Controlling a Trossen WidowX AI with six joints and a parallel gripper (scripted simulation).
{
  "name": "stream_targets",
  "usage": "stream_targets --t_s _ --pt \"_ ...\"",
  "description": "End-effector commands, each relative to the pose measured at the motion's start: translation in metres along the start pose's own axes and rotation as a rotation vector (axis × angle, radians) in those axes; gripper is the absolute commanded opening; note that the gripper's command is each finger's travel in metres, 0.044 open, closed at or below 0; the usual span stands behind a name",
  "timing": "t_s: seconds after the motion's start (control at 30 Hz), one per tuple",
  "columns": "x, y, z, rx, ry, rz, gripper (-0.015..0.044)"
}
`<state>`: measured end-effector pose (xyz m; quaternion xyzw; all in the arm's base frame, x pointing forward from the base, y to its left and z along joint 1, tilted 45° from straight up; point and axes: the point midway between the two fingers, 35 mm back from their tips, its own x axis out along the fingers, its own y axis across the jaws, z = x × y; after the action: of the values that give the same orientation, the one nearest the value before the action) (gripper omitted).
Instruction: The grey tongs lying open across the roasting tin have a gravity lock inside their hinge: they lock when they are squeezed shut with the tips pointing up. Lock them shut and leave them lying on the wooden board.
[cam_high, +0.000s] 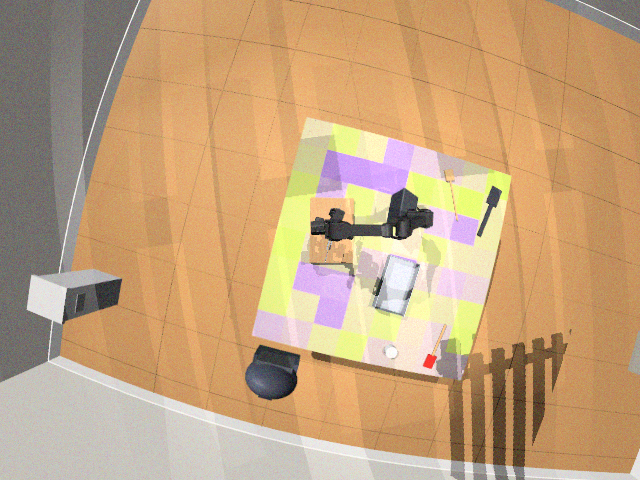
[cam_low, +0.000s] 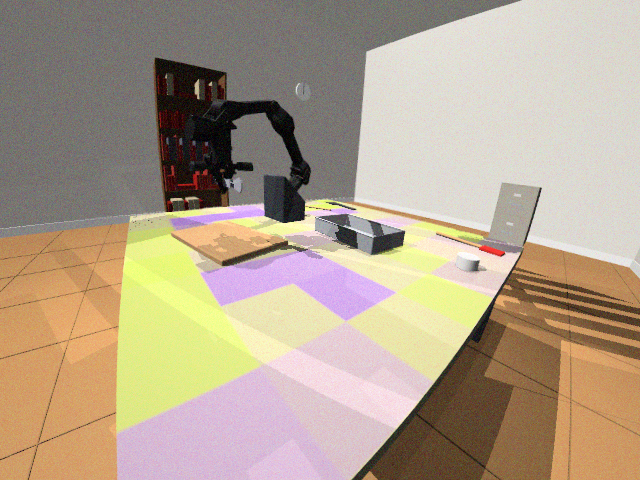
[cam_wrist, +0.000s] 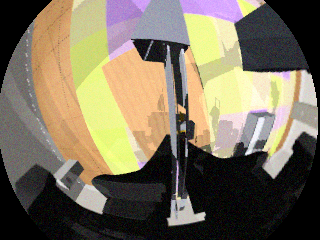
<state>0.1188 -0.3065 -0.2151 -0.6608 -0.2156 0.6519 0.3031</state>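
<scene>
The grey tongs (cam_high: 328, 249) (cam_low: 234, 184) (cam_wrist: 170, 95) are held above the wooden board (cam_high: 344, 205) (cam_low: 219, 235) (cam_wrist: 127, 82). In the wrist view their two long arms lie close together and nearly parallel, with a wide wedge-shaped end at the top and a small crosspiece at the bottom. Whether the lock has caught does not show. My gripper (cam_wrist: 171, 137) is shut on the tongs, around both arms. The roasting tin (cam_high: 388, 311) (cam_low: 386, 243) stands to one side of the board, with no tongs across it.
A dark slanted block (cam_high: 403, 202) (cam_low: 280, 200) stands near the arm's base. A white cylinder (cam_high: 390, 352) (cam_low: 467, 261) and a red-ended spatula (cam_high: 429, 360) (cam_low: 491, 250) lie beyond the tin. A wooden spatula (cam_high: 449, 175) and a black one (cam_high: 494, 196) lie at the table's far side.
</scene>
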Motion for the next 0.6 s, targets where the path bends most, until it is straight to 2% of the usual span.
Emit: stream_targets --t_s 0.0,0.57 --pt "0.006 0.001 0.000 0.004 -0.004 0.004 -0.0150" --pt "0.034 0.003 -0.002 0.005 0.000 0.023 -0.0150"
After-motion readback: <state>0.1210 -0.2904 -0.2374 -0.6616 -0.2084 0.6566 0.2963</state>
